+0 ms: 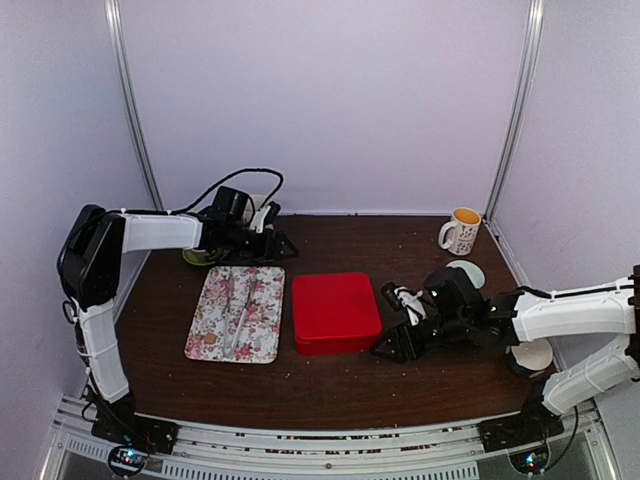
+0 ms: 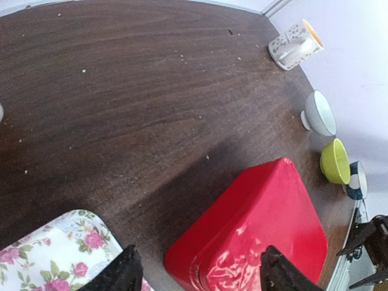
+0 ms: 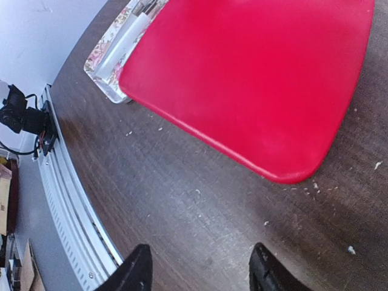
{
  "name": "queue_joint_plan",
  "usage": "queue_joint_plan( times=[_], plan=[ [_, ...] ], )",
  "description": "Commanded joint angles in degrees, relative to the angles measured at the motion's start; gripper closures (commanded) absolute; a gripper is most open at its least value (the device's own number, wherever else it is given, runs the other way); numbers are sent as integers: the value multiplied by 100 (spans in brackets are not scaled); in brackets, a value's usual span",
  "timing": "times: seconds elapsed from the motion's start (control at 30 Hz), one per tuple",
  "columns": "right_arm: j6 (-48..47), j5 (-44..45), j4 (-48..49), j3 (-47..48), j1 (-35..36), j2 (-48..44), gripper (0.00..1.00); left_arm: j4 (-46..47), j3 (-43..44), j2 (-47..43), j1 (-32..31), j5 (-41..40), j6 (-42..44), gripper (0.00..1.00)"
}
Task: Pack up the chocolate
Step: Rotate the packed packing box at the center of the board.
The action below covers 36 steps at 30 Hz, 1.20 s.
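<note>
No chocolate shows in any view. A shut red box (image 1: 336,311) lies at the table's middle; it also shows as the red box (image 2: 267,224) and the red box (image 3: 254,79) in the wrist views. My left gripper (image 1: 266,240) hovers at the back left, beyond the floral tray (image 1: 210,325). It is open, its fingers (image 2: 121,274) wide apart and empty. My right gripper (image 1: 392,322) sits low, just right of the box. It is open too, with only bare table between its fingertips (image 3: 138,270).
Metal tongs (image 1: 238,305) lie on the floral tray. A green dish (image 1: 195,257) sits under the left arm. A mug (image 1: 461,231) and a white bowl (image 1: 466,272) stand at the back right, with a green bowl (image 2: 335,160) near them. Crumbs dot the wood.
</note>
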Motion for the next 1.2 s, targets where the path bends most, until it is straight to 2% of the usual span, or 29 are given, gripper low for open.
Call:
queue_joint_plan(
  times=[0.0,0.03,0.1,0.13,0.23,0.33,0.57,0.77,1.03,1.17],
  plan=[
    [65,487,51,-417,431,-353,59,52,391,253,73,216,237,54],
    [69,499,59,-520,529,-361,70,58,440,296,84,157,217,66],
    [94,526,159,-685,709,-330,90,161,532,456,107,85,151,96],
    [116,579,212,-771,786,-289,100,197,606,562,134,153,128,100],
    [163,705,374,-909,858,-82,100,294,806,846,208,263,68,100],
    [154,784,684,-914,864,140,100,0,1256,1258,228,308,117,100],
    [-254,1229,913,-359,860,869,100,-308,1660,1841,226,662,104,100],
    [-509,1484,1024,-39,678,1312,100,-271,1344,1911,177,1001,62,100],
    [-764,1319,1128,204,350,1570,100,-245,1084,1853,7,1189,-16,100],
    [-725,1063,1242,275,-52,1784,100,-118,533,1507,1,1032,-64,100]
  ],
)
